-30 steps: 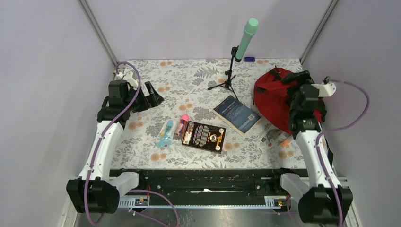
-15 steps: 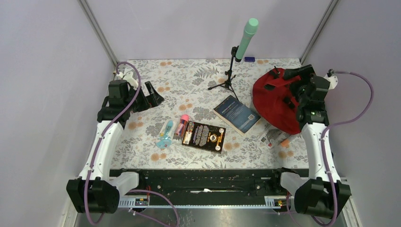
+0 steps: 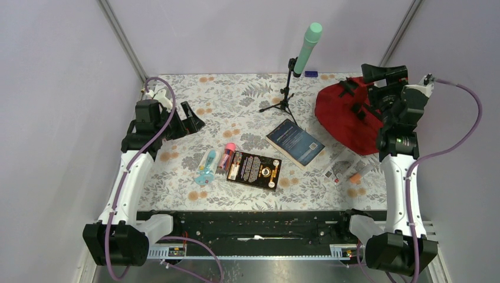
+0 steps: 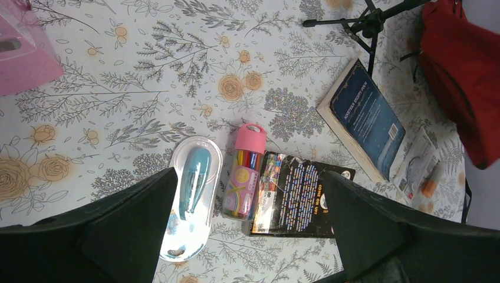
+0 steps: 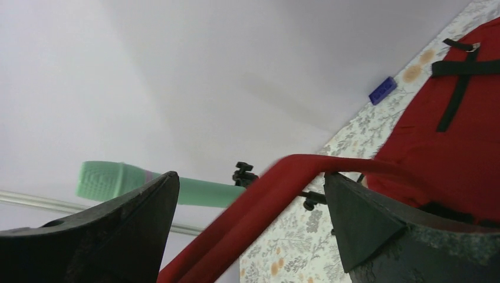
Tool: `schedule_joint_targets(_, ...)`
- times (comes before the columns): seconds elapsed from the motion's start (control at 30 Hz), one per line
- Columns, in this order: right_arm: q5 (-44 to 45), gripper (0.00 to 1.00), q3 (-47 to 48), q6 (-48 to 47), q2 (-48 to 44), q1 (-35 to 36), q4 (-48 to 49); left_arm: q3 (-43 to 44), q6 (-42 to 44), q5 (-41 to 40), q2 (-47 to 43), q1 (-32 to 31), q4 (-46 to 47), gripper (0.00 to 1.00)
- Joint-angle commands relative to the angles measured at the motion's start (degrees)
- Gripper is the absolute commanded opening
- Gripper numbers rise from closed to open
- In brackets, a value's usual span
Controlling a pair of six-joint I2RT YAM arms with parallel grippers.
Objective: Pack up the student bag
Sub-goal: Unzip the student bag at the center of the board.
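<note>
The student bag [image 3: 345, 115] is a dark-red backpack with black straps, lying at the back right of the table. It also shows in the right wrist view [image 5: 466, 147]. My right gripper [image 3: 383, 84] is raised over the bag's far right side with its jaws wide apart. A red shoulder strap [image 5: 283, 188] runs slanting between the fingers and rests against the right one, drawn taut toward the bag. My left gripper [image 3: 191, 121] is open and empty at the far left; in its wrist view [image 4: 247, 236] it hovers above the items on the table.
A blue book [image 3: 295, 142], a black book [image 3: 255, 170], a pink marker tube [image 3: 226, 156], a blue tool in a clear case [image 3: 206, 167] and a small packet [image 3: 345, 171] lie mid-table. A green-headed microphone stand [image 3: 288, 88] stands at the back. A pink box [image 4: 23, 53] sits far left.
My right gripper has risen and moved back, and the bag has been drawn flatter and toward the back. The left arm has not moved.
</note>
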Motion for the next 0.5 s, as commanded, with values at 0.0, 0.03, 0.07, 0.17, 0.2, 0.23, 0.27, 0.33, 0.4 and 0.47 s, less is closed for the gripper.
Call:
schedule_joint_targets(0.0,-1.3,1.00,4.2,2.0,-3.5,-0.2,6.4,0.2,0.2,2.1,-1.5,0.3,2.8,0.99)
schedule_joint_targets(0.03,-1.1,1.00,4.3,1.9,-3.9,-0.2,6.5,0.2,0.2,2.2,-1.4,0.3,2.8,0.99)
schedule_joint_targets(0.07,-1.0,1.00,4.8,1.9,-4.3,-0.2,6.7,0.3,0.2,2.3,-1.4,0.3,2.8,0.99)
schedule_joint_targets(0.17,-0.7,1.00,5.0,2.2,-5.1,-0.2,9.0,0.3,0.1,2.6,-1.4,0.3,2.8,0.99)
schedule_joint_targets(0.2,-0.1,1.00,5.0,2.0,-5.2,-0.2,9.1,0.3,0.2,2.6,-1.4,0.3,2.8,0.99)
schedule_joint_targets(0.23,0.5,1.00,4.8,1.7,-5.3,-0.2,9.2,0.3,0.1,2.6,-1.4,0.3,2.8,0.99)
schedule_joint_targets(0.27,1.4,1.00,4.4,1.2,-5.4,-0.2,9.4,0.3,0.1,2.6,-1.5,0.3,2.8,0.99)
schedule_joint_targets(0.33,4.3,1.00,2.8,-0.6,-5.3,-0.2,10.6,0.2,0.1,2.6,-1.4,0.3,2.8,0.99)
schedule_joint_targets(0.4,5.6,1.00,1.5,-0.3,-4.9,-0.6,13.0,0.2,0.1,2.7,-1.4,0.3,2.8,0.99)
schedule_joint_targets(0.47,2.5,1.00,1.2,1.3,-4.7,-0.7,16.0,0.2,0.1,2.7,-1.2,0.3,2.8,0.99)
